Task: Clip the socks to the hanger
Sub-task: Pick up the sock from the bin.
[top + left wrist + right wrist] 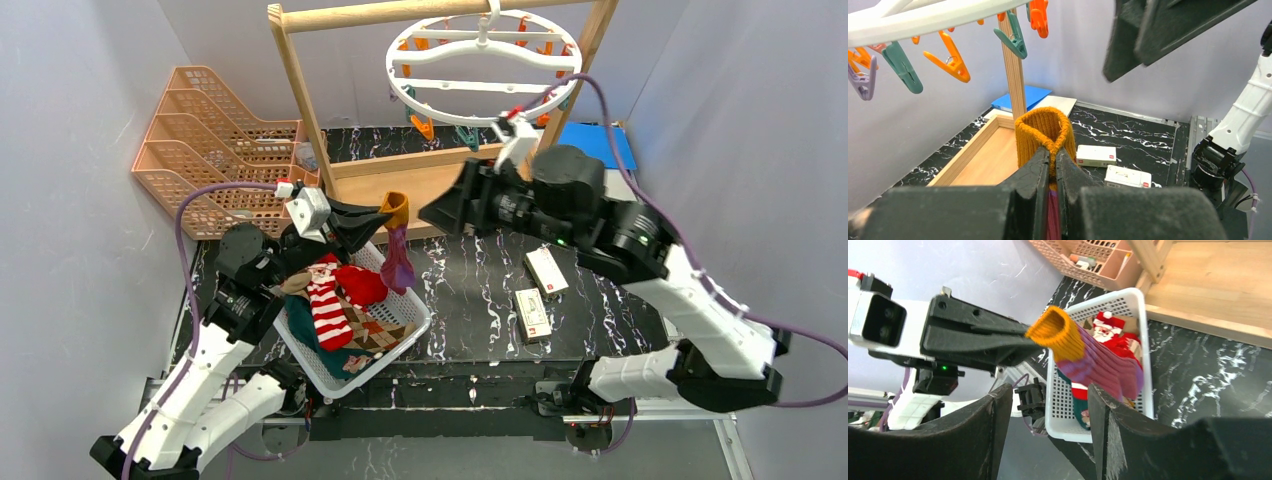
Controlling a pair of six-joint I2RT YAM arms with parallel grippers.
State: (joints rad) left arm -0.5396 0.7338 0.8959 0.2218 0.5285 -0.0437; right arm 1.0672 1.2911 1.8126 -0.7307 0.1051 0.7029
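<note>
1. Top view.
   - Your left jaws are closed on the orange cuff of the purple sock (397,258) and hold it above the basket (425,318).
   - The sock hangs near-vertical, cuff up and toe down.
   - The other socks (328,305) lie in the basket.
   - Your right jaws stand just to the sock's right, pointed at it but apart from it.
   - The hanger (483,62) hangs from the rack (300,90), behind and above the sock and nearer the right arm.

2. Left wrist view.
   - The jaws are pinched shut on the cuff, which stands proud above their tips.
   - The clips (950,62) dangle from the hanger's ring, above and to the left of the cuff and well apart from it.

3. Right wrist view.
   - The jaws are parted with nothing between them.
   - The sock lies ahead of them, its long axis slanting from cuff at upper left to toe at lower right, over the basket.
   - Judgement: the coming move turns on the gap from cuff up to clip. Your left arm carries the sock. Your right arm is free and better placed to work a clip.
</note>
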